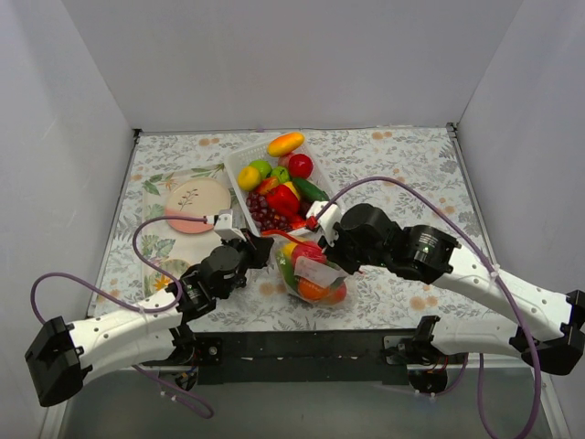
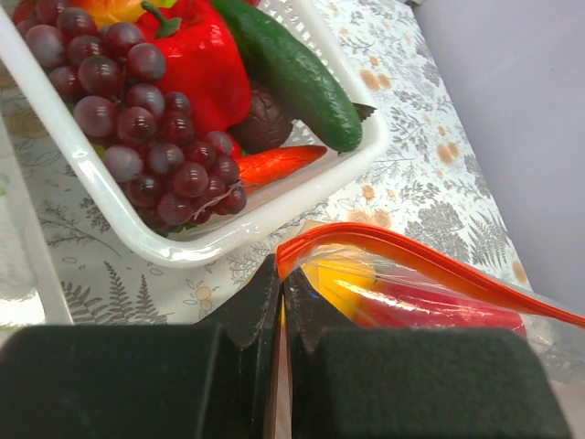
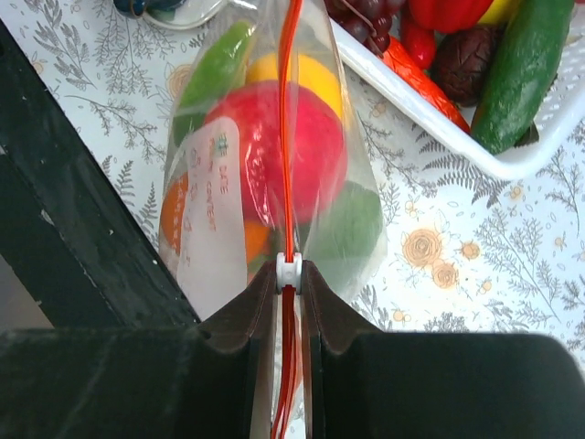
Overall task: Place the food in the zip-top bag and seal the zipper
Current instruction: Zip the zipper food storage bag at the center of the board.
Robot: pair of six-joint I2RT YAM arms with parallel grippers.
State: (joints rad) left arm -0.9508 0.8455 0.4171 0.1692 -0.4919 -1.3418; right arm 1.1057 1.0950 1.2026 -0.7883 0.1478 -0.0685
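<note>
The clear zip-top bag (image 1: 315, 279) stands on the floral tablecloth just in front of the white tray. It holds red, yellow, green and orange toy food (image 3: 274, 151). My left gripper (image 2: 281, 274) is shut on the left end of the orange-red zipper (image 2: 411, 251). My right gripper (image 3: 289, 274) is shut on the zipper's white slider (image 3: 289, 268), and the zipper strip (image 3: 290, 137) runs straight away from it. In the top view the left gripper (image 1: 267, 245) and the right gripper (image 1: 320, 240) sit at opposite ends of the bag's mouth.
The white tray (image 1: 239, 157) behind the bag holds more food: purple grapes (image 2: 137, 119), a red pepper (image 2: 196, 55), a cucumber (image 2: 292, 69) and a carrot (image 2: 274, 165). A round plate (image 1: 194, 203) lies at the left. White walls enclose the table.
</note>
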